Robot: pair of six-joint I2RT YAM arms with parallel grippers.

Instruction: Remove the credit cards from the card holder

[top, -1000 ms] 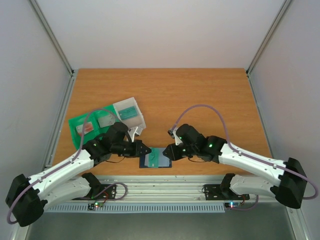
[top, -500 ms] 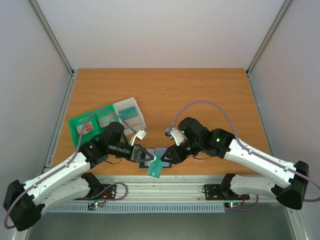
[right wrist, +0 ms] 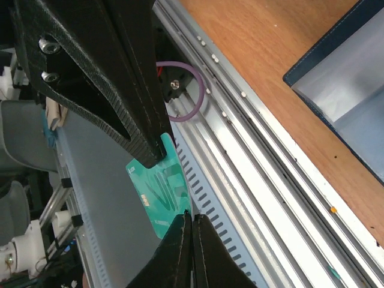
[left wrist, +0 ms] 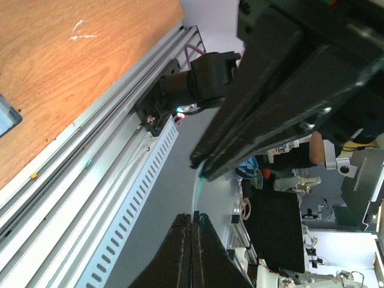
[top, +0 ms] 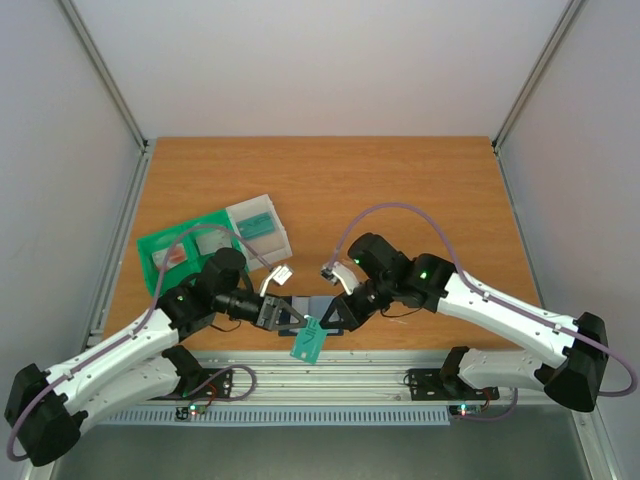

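The dark navy card holder (top: 313, 304) lies open on the table near the front edge; its grey-blue inside shows in the right wrist view (right wrist: 345, 78). A teal credit card (top: 308, 345) hangs in the air past the table's front edge. My left gripper (top: 297, 326) is shut on one end of it and my right gripper (top: 323, 325) is shut on the same end. The left wrist view shows the card edge-on (left wrist: 198, 192) running from my shut left gripper (left wrist: 193, 217) up to the right fingers (left wrist: 252, 138). The right wrist view shows the card's face (right wrist: 157, 186) above my right gripper (right wrist: 191, 215).
A green bin (top: 152, 248) holding cards and a whitish bin (top: 282, 240) with a teal card stand at the left of the table. An aluminium rail (top: 400, 365) runs along the front edge, with a slotted strip (right wrist: 222, 234) below it.
The teal card has come out of the card holder and moved toward me, past the table's front edge. Both grippers rose with it and now pinch it from opposite sides.
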